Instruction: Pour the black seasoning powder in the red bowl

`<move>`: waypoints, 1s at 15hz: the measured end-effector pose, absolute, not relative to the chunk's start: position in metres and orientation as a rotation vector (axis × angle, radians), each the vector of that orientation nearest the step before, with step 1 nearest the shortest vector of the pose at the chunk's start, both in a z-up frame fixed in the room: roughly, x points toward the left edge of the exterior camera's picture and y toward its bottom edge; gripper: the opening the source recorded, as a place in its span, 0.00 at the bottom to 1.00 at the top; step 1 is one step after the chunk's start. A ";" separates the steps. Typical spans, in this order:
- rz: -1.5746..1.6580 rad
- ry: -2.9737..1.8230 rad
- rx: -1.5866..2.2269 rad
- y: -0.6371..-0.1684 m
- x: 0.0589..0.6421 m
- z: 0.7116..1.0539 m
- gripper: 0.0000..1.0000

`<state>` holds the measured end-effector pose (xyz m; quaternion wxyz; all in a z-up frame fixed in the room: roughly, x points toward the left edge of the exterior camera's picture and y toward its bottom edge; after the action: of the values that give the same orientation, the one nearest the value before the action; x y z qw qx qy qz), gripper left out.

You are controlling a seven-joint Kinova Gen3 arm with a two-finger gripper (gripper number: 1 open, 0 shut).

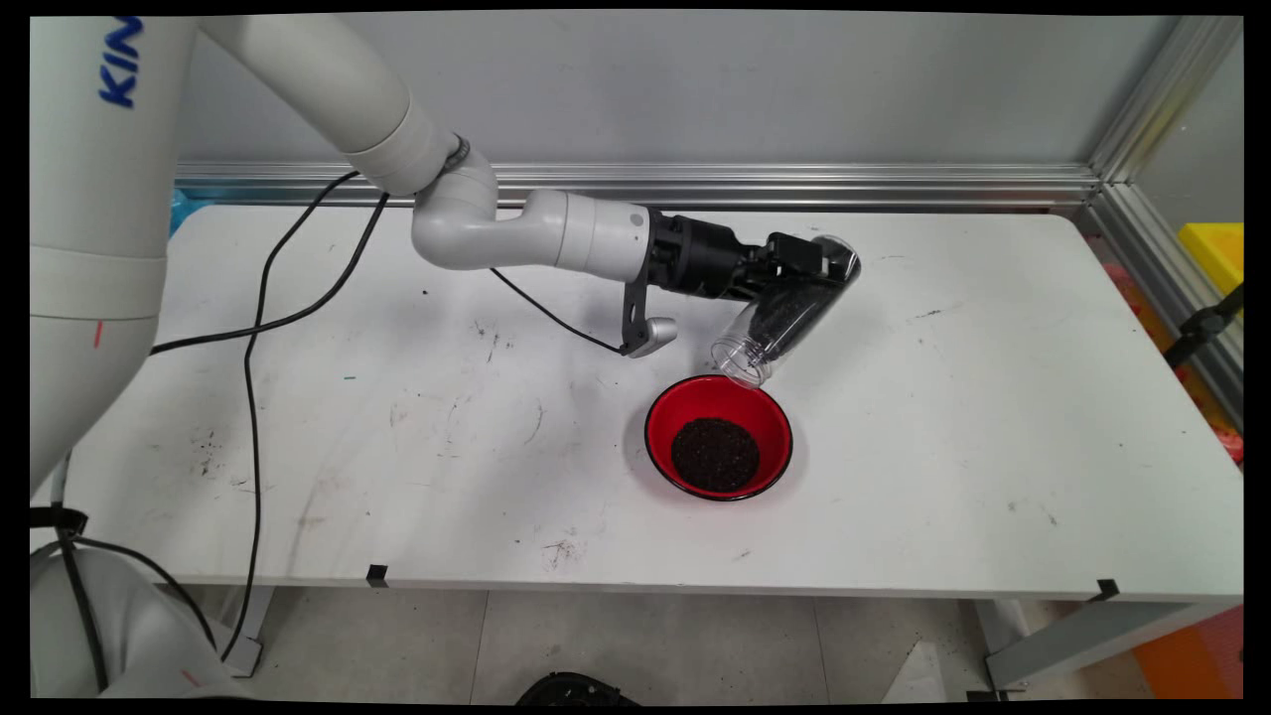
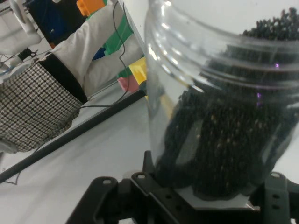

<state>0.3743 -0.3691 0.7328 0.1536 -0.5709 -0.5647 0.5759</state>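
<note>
My gripper (image 1: 802,270) is shut on a clear plastic jar (image 1: 784,313) partly filled with small black grains. The jar is tilted, its open mouth pointing down and to the left, just above the far rim of a red bowl (image 1: 718,437). A heap of the same black grains (image 1: 715,454) lies in the bowl. In the hand view the jar (image 2: 219,107) fills about the right half of the picture, the grains (image 2: 224,144) piled inside it between the gripper's black linkage at the bottom edge.
The white table (image 1: 993,447) carries scuff marks and a few stray specks. Black cables (image 1: 258,328) hang from the arm over the table's left part. An aluminium rail (image 1: 794,184) runs along the back wall. A yellow box (image 1: 1213,248) sits beyond the right edge.
</note>
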 end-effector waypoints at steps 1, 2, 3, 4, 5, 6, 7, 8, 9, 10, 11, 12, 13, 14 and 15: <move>1.659 -1.612 -1.643 -0.369 0.374 0.733 0.00; 1.665 -1.606 -1.647 -0.369 0.374 0.733 0.00; 1.673 -1.599 -1.653 -0.369 0.373 0.734 0.00; 1.684 -1.589 -1.660 -0.368 0.373 0.734 0.00; 1.694 -1.581 -1.666 -0.368 0.372 0.735 0.00; 1.702 -1.574 -1.671 -0.368 0.372 0.735 0.00; 1.709 -1.570 -1.674 -0.368 0.371 0.736 0.00; 1.718 -1.562 -1.679 -0.368 0.371 0.736 0.00; 1.731 -1.554 -1.684 -0.368 0.370 0.737 0.00; 1.745 -1.546 -1.690 -0.368 0.370 0.738 0.00; 1.757 -1.539 -1.694 -0.368 0.370 0.739 0.00; 1.771 -1.532 -1.699 -0.368 0.369 0.739 0.00; 1.783 -1.524 -1.703 -0.368 0.369 0.740 0.00; 1.794 -1.518 -1.707 -0.368 0.369 0.740 0.00; 1.806 -1.510 -1.712 -0.368 0.369 0.741 0.00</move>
<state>0.3691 -0.3681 0.7409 0.1150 -0.5842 -0.5154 0.6163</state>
